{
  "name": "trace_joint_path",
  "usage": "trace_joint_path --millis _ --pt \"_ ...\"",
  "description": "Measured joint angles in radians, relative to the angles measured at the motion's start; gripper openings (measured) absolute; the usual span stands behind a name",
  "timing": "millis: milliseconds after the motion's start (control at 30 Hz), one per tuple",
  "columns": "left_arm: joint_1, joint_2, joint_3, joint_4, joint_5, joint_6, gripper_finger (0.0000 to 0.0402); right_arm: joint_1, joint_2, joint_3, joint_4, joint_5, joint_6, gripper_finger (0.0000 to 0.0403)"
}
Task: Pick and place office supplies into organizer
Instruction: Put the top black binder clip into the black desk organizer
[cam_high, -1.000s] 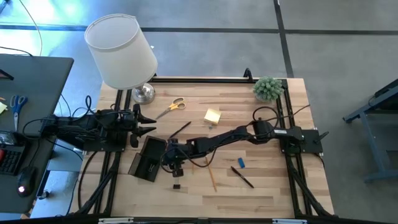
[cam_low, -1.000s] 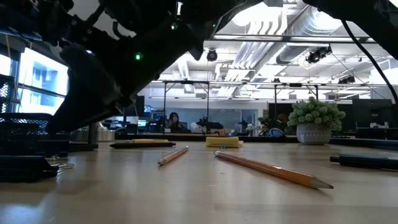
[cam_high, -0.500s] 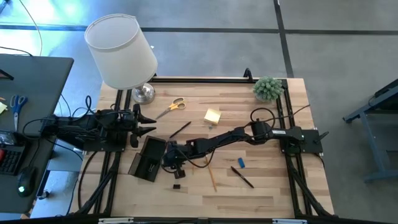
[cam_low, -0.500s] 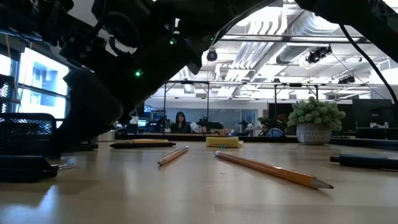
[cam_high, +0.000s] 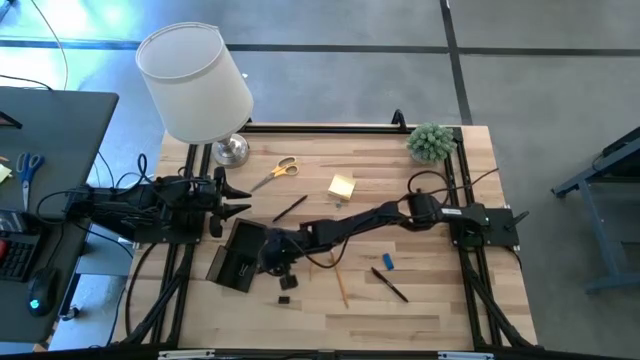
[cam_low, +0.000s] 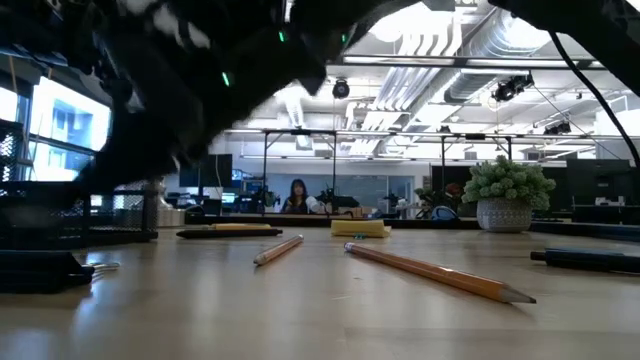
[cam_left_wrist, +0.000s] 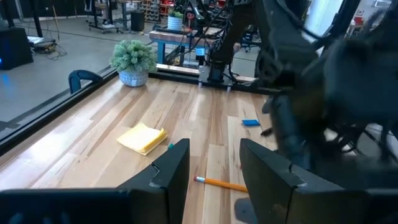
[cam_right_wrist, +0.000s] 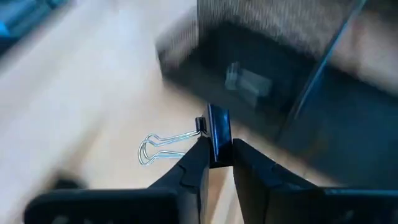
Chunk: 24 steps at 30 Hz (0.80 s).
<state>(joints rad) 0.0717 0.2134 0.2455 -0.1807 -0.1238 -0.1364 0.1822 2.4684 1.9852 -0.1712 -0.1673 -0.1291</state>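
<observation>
My right gripper is shut on a small black binder clip, right beside the black organizer; the organizer shows in the upper right of the right wrist view behind the clip. Another tiny black clip lies on the table near the front. My left gripper waits open at the table's left with nothing between its fingers. Yellow-handled scissors, a yellow sticky-note pad, a pencil, pens and a small blue piece lie flat on the wood. My right gripper pinches the clip's black body between its two fingertips. The fingers slant down from the table's right. The clip's wire handles stick out sideways past one finger. The clip looks lifted clear of the table.
A white-shaded lamp stands at the far left corner and a small green plant at the far right. Two pencils lie across the middle of the low view. A second pen lies just beyond the organizer.
My right gripper has shut on the black clip, then risen slightly beside the organizer, carrying the clip off the table.
</observation>
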Motion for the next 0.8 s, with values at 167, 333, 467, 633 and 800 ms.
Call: trace_joint_path --millis 167,333,467,633,800 --pt "0.0 0.0 0.0 0.0 0.0 0.0 0.0131 0.007 -0.006 0.065 0.025 -0.002 0.023 0.0046" --pt "0.0 0.0 0.0 0.006 0.0 0.0 0.0131 0.017 -0.006 0.078 0.113 0.088 0.062 0.005" --pt "0.0 0.0 0.0 0.006 0.0 0.0 0.0131 0.027 0.004 0.077 0.161 0.194 0.062 0.0058" --pt "0.0 0.0 0.0 0.009 0.0 0.0 0.0131 0.028 0.025 0.076 0.193 0.223 0.095 0.0062" --pt "0.0 0.0 0.0 0.011 0.0 0.0 0.0131 0.028 0.042 0.076 0.199 0.223 0.106 0.0062"
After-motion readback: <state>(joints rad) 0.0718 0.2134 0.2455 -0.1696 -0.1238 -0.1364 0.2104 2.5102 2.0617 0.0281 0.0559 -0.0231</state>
